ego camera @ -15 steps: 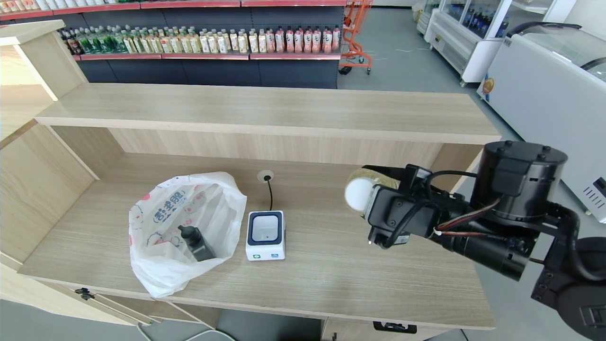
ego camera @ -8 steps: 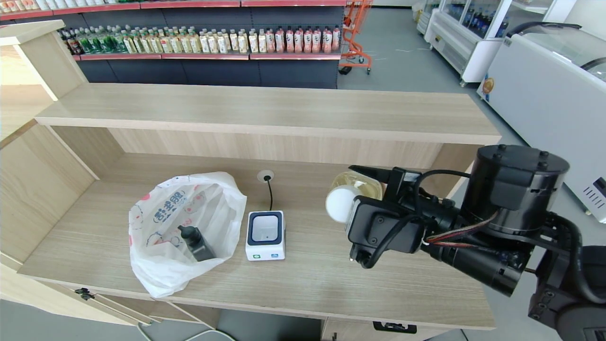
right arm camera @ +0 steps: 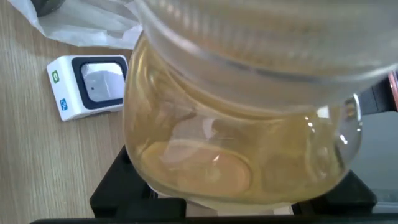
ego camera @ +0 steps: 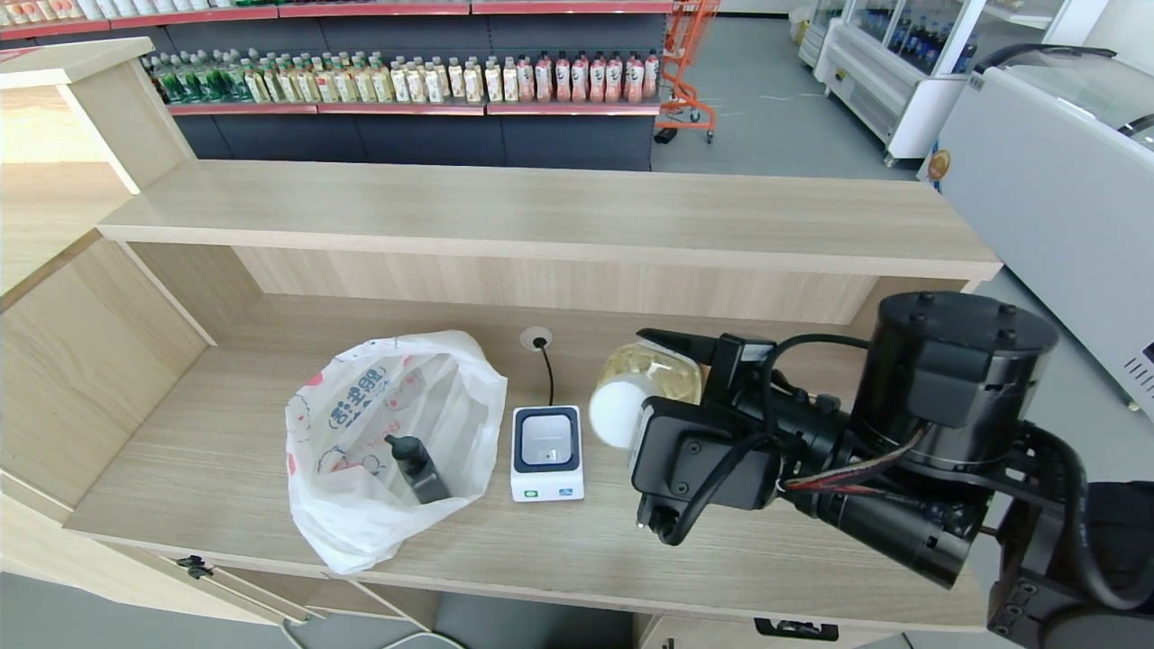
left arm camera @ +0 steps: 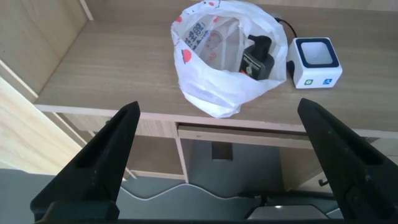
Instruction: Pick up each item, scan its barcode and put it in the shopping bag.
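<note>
My right gripper is shut on a clear jar of yellowish liquid with a white lid. It holds the jar sideways above the counter, just right of the white barcode scanner, lid toward the scanner. From the right wrist, the jar looms close, with the scanner beyond it. The white shopping bag stands open left of the scanner, with a dark bottle inside. My left gripper hangs open higher than the counter, out past its front edge, facing the bag.
The wooden counter has a raised back ledge and a side wall on the left. The scanner's cable runs to a hole behind it. Bare counter lies right of the scanner under my right arm.
My right gripper has carried the jar leftward, closer to the scanner. The head view itself has shifted a little, so everything sits further right in the picture.
</note>
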You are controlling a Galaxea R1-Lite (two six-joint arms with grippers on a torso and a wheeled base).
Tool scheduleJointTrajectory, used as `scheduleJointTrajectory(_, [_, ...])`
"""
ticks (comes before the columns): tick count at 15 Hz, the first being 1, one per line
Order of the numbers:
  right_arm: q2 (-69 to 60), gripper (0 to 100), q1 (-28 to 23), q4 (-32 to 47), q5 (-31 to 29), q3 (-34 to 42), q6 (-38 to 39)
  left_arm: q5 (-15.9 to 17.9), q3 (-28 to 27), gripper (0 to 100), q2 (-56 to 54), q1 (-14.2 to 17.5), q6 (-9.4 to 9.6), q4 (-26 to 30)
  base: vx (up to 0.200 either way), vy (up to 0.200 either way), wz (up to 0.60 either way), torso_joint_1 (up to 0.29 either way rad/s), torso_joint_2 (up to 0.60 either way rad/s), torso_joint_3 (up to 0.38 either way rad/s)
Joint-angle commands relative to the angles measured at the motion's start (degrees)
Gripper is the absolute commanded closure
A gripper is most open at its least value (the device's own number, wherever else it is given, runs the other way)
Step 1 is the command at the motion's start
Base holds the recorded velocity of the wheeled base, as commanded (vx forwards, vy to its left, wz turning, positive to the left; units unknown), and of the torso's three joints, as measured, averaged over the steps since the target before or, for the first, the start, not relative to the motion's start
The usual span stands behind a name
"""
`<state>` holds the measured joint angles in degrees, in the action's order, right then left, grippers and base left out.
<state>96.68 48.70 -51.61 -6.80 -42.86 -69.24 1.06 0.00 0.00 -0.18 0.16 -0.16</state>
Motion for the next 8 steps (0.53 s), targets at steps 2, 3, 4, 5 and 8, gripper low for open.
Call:
scheduleJointTrajectory(2, [3.9,100,-0.7,-3.3,0.4,0.6,0.1,0.0,0.0,0,0.1,0.0,0.02,0.0,0.0,0.2,0.0,-0.002,0.0,0.002])
scheduleJointTrajectory(3, [5.4,100,-1.7,-5.0,1.4,0.7,0.1,0.0,0.0,0,0.1,0.0,0.11,0.0,0.0,0.2,0.0,0.007,0.0,-0.002])
scheduleJointTrajectory(4, [6.9,100,-2.7,-6.4,3.0,0.9,0.1,0.0,0.0,0,0.1,0.0,0.11,0.0,0.0,0.2,0.0,0.002,0.0,0.002])
scheduleJointTrajectory(5, [8.0,100,-3.4,-7.4,4.0,1.1,0.0,0.0,0.0,0,0.1,0.0,0.11,0.0,0.0,0.2,0.0,-0.002,0.0,0.002])
scheduleJointTrajectory(8, [10.4,100,-6.4,-10.7,7.0,3.5,-0.3,0.0,0.0,0,0.1,0.0,0.11,0.0,0.0,0.2,0.0,0.004,0.0,0.001])
